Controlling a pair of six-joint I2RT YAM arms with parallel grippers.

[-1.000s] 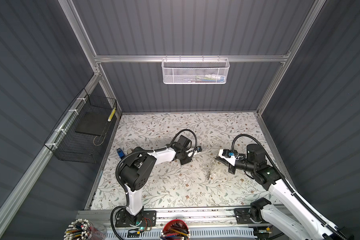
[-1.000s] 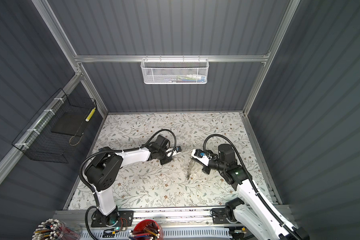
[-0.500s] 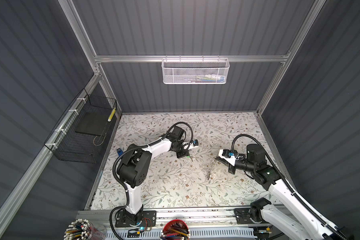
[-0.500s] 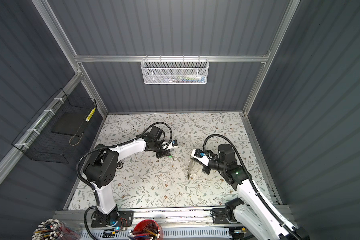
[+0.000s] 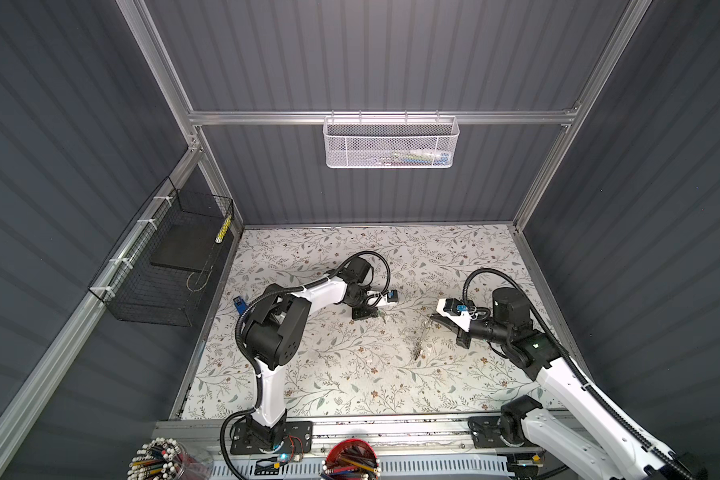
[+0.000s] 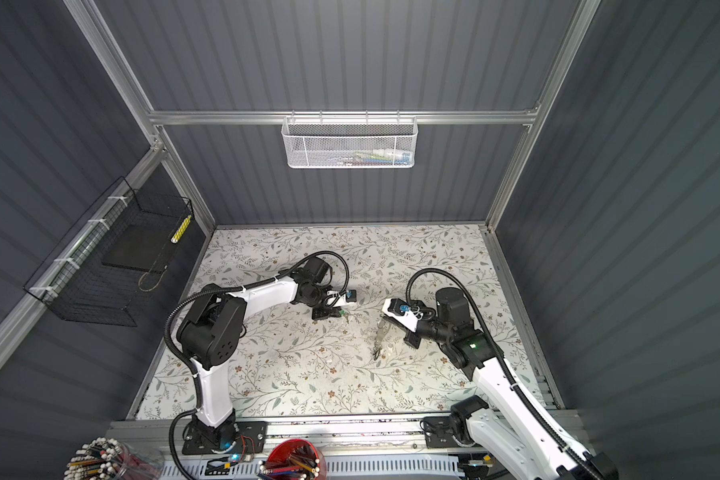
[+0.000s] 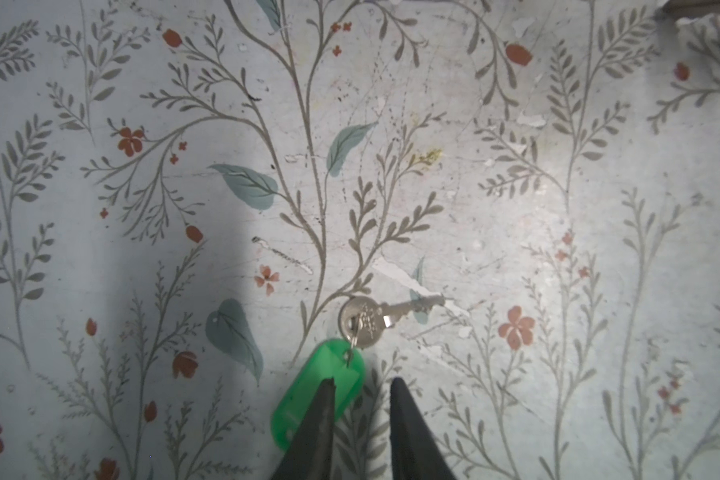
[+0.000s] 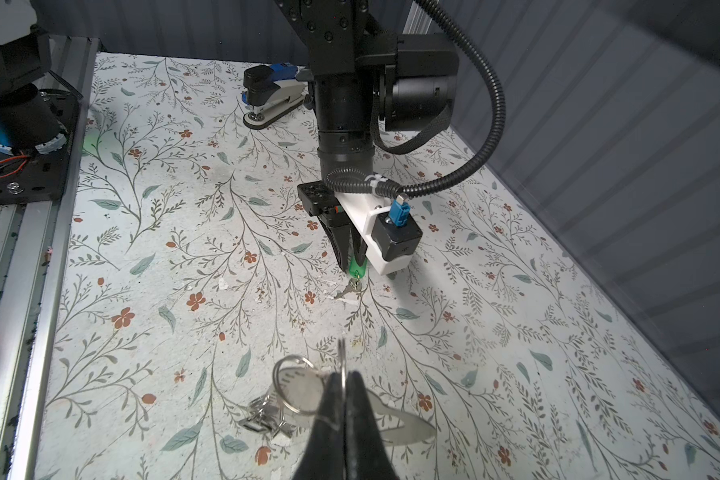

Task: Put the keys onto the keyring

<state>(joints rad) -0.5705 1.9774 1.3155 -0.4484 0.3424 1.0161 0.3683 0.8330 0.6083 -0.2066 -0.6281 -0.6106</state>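
A silver key (image 7: 360, 318) with a green tag (image 7: 304, 399) lies flat on the floral table, also seen in the right wrist view as the key (image 8: 352, 286). My left gripper (image 7: 362, 382) points down at it, open by a narrow gap. One finger (image 7: 323, 415) lies over the tag and the other stands beside it. My right gripper (image 8: 344, 376) is shut on a thin metal ring of the keyring (image 8: 408, 428), held well above the table. A bunch of small metal pieces (image 8: 262, 417) hangs from it. Both top views show the left gripper (image 5: 377, 316) (image 6: 339, 313) and the keyring (image 5: 420, 347) (image 6: 378, 343).
A blue stapler (image 8: 273, 93) (image 5: 238, 305) stands near the table's left edge behind the left arm. A black wire basket (image 5: 163, 266) hangs on the left wall and a white mesh basket (image 5: 389, 143) on the back wall. Pencil cups (image 5: 352, 459) stand at the front rail.
The left arm has turned its wrist and kept its gripper low over the green tag, jaws narrowing. The right arm and keyring have not moved.
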